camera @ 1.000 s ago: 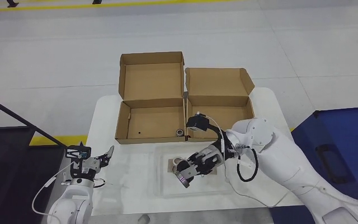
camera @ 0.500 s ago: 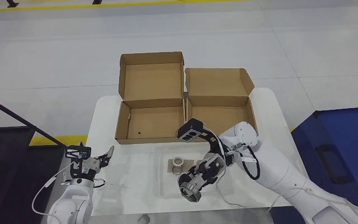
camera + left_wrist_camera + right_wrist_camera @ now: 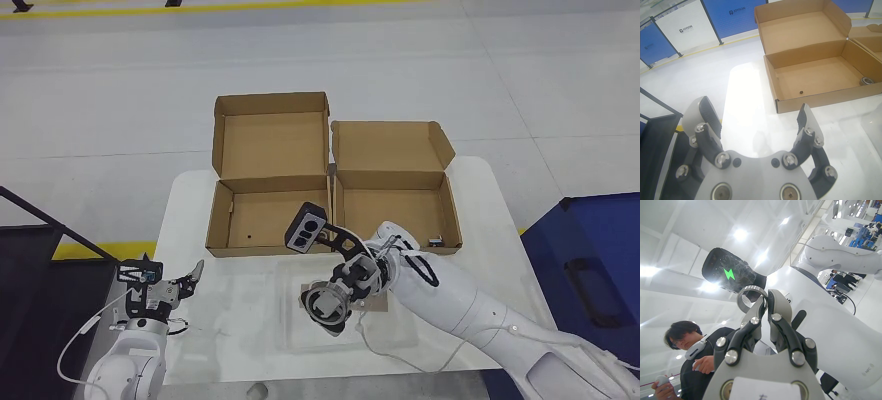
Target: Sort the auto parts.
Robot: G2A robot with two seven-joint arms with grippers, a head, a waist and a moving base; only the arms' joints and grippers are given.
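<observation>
The right hand (image 3: 766,298) is turned palm-up over the middle of the bench (image 3: 470,200), its fingers shut on the wall of a metal ring (image 3: 750,288). One finger sits inside the ring and the other outside. Seen from the top, the ring (image 3: 322,308) is held above a tan pad (image 3: 376,300), which lies on something clear (image 3: 285,330) near the front edge; sheet or shallow tray, I cannot tell.

The left hand (image 3: 753,103) is at the bench's front left corner, fingers spread wide, with nothing between them.

Beyond both hands, two open cardboard boxes stand side by side at the back of the bench, touching, lids up. The left box (image 3: 810,98) holds a bearing (image 3: 866,81) in its near corner on the side toward the other box, and a small dark bit (image 3: 801,92) near its front wall, well apart from the bearing. The right box (image 3: 395,210) has one small part (image 3: 436,240) against its front wall, in the corner away from the left box.
</observation>
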